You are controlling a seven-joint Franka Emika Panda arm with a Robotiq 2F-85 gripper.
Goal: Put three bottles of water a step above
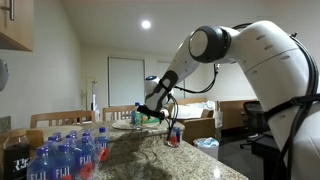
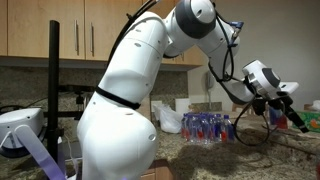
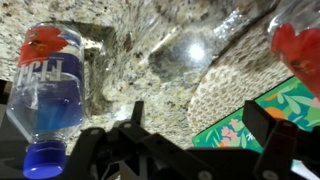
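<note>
Granite surface [image 3: 130, 60] lies under the wide-open, empty pincer [image 3: 195, 130], a blue-capped water bottle [image 3: 45, 95] just beside it

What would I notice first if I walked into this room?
A big white robot arm fills the right side of an exterior view, reaching over the granite counter with its claw open. A bunch of blue-capped water bottles crowds the counter's near left end. In the wrist view one bottle looms large at the left.
</note>
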